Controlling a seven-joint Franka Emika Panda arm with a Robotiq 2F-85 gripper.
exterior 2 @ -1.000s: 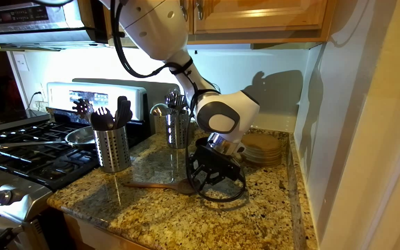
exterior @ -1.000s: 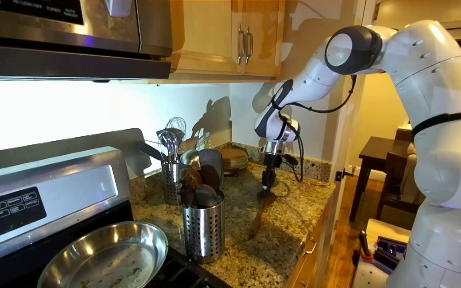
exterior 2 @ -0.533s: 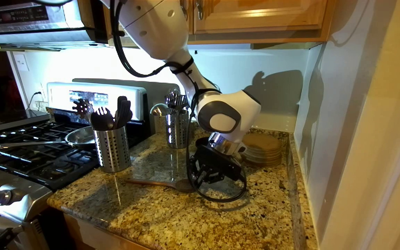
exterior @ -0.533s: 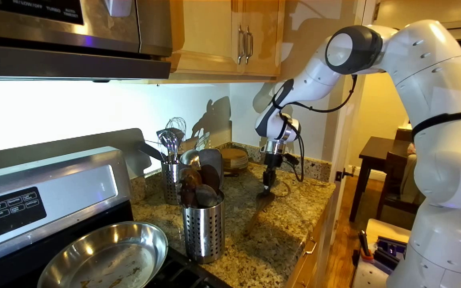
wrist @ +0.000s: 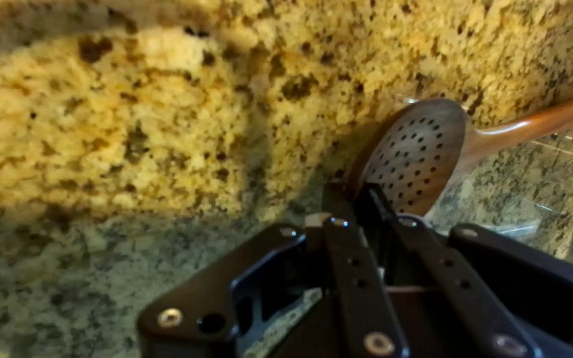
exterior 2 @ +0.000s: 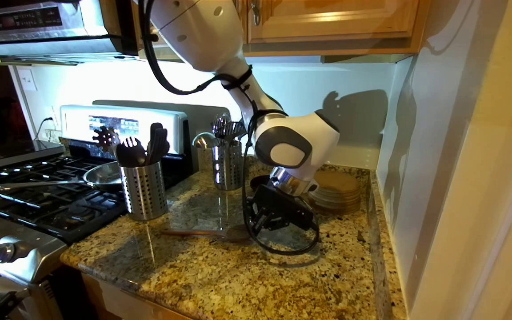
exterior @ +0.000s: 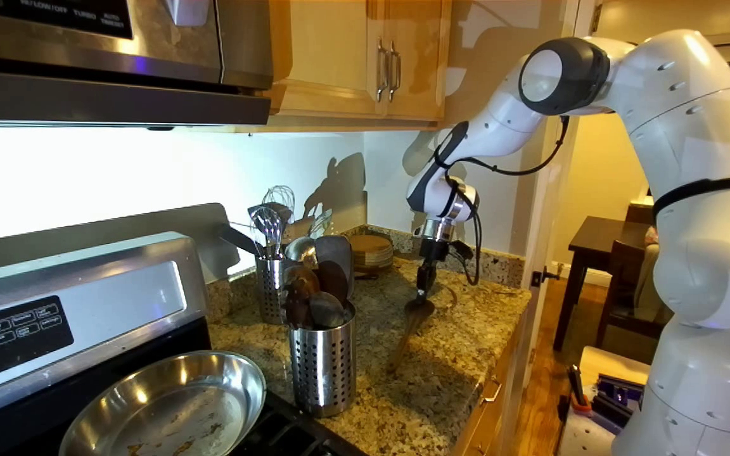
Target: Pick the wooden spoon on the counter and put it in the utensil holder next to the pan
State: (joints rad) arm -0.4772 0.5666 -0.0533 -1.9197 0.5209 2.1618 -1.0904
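Saw gripper (wrist: 353,200) clamped on wooden spoon (wrist: 416,154); in an exterior view, round stack (exterior: 371,253) at its ten o'clock, whisk holder (exterior: 270,289) nine, crowded utensil holder (exterior: 322,368) eight.

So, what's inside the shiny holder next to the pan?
Several dark utensils stand in the utensil holder, heads poking above its rim. Its wall hides their lower ends and the bottom, so anything else down there can't be seen.

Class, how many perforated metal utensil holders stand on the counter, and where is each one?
2. The front utensil holder stands beside the pan; the back holder stands near the wall. No others show.
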